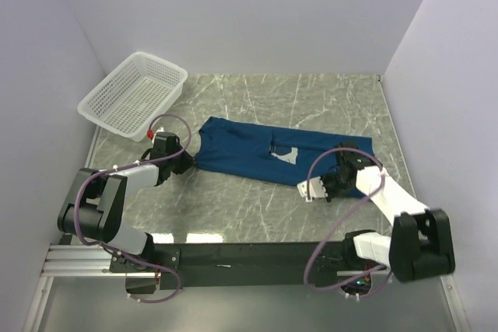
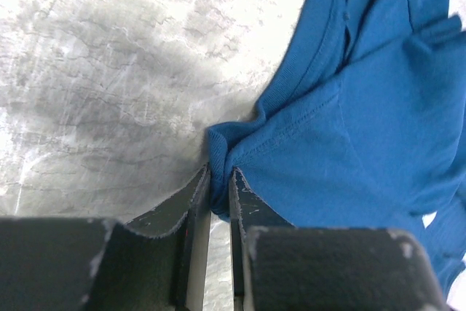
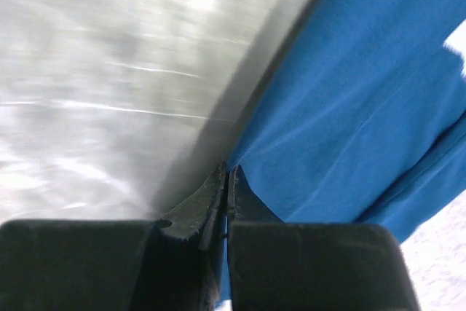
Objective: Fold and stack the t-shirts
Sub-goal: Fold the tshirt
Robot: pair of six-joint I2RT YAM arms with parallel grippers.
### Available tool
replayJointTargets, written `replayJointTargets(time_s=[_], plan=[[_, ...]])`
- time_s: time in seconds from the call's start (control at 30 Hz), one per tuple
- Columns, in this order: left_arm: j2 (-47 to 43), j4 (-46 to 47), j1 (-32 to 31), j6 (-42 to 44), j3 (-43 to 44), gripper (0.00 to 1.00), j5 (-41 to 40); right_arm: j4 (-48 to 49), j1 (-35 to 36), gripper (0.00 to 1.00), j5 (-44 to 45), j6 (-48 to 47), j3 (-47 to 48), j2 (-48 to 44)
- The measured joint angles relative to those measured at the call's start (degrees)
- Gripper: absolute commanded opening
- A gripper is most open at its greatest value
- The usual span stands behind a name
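Top external: basket (image 1: 109,124), t-shirt (image 1: 241,153) outside

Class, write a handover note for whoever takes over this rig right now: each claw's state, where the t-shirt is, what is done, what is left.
Left claw: shut on the dark blue t-shirt, pinching the edge at its left end.
Right claw: shut and empty, beside the t-shirt's near edge at its right end.
T-shirt: lies across the marble table as a long band, apart from the white mesh basket at the far left.
Done: left end gripped; it looks part-folded.
Left: finish folding, then stack. Only one shirt in view.
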Motion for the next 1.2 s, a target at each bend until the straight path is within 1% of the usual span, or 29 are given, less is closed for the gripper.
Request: replayJointTargets(time_s=[0.03,0.07,0.1,0.17,0.23,0.27,0.3,0.37,0.4,0.43,0.47,0.5,0.57,0.6,0.63,0.77,0.9,1.03,1.2], plan=[[0.0,0.0,0.0,0.1,0.0,0.19,0.1,-1.7,0.3,0.1,-0.2,-0.7,-0.9,-2.2],[0.0,0.0,0.0,0.3,0.0,0.19,0.3,-3.5,0.7,0.27,-0.5,-1.3,-1.7,-4.3],[0.0,0.0,0.1,0.4,0.0,0.2,0.5,-4.8,1.0,0.36,-0.9,-1.4,-2.4,-5.8],[0.1,0.0,0.2,0.7,0.0,0.23,0.9,-8.5,1.4,0.48,-1.8,-1.5,-3.0,-8.2],[0.2,0.2,0.6,1.5,0.1,0.29,1.9,-10.7,1.4,0.51,-4.1,1.4,-2.2,-8.8],[0.3,0.3,0.7,1.9,0.1,0.36,2.5,-11.6,1.5,0.52,-5.2,4.3,-0.7,-8.3],[0.2,0.5,0.9,2.5,0.2,0.4,3.2,-12.1,1.5,0.53,-6.2,7.3,1.2,-7.5],[-0.6,0.4,0.9,3.6,0.3,0.48,3.9,-12.0,1.4,0.57,-8.6,16.4,8.7,-3.0],[-1.5,0.0,0.9,4.0,0.2,0.69,4.0,-11.2,1.0,0.59,-10.2,21.2,13.6,0.2],[-3.2,-0.3,0.9,5.0,-0.2,0.73,3.9,-10.1,0.5,0.6,-12.0,25.4,18.2,3.7],[-5.7,-0.6,1.0,5.3,-0.6,0.76,3.8,-8.7,-0.1,0.64,-14.2,30.0,23.0,7.8],[-8.7,-0.9,1.0,5.8,-1.1,0.81,3.5,-8.2,-0.8,0.64,-16.0,34.8,27.9,12.0],[-15.7,-1.5,1.0,6.8,-1.8,0.86,2.4,-6.0,-1.5,0.64,-19.3,43.1,35.6,20.0],[-20.2,-2.0,1.0,7.4,-2.0,0.95,1.6,-5.2,-1.7,0.64,-20.7,47.9,39.5,24.4],[-23.7,-2.3,1.0,7.8,-2.0,0.99,0.9,-4.1,-1.9,0.64,-21.7,51.8,42.5,28.3],[-37.6,-4.3,1.0,8.0,-2.1,0.99,-3.8,-1.7,-1.9,0.64,-23.1,65.2,52.8,43.1],[-48.2,-7.8,1.1,6.9,-4.7,0.99,-4.6,-2.4,-1.7,0.64,-21.7,72.1,60.5,52.4],[-55.4,-12.7,1.1,4.3,-9.0,0.99,-3.9,-2.9,-1.5,0.64,-20.7,74.8,64.6,55.9],[-61.1,-17.3,1.1,0.8,-13.5,0.99,-1.4,-5.8,-0.8,0.62,-20.1,74.9,68.1,57.8]])
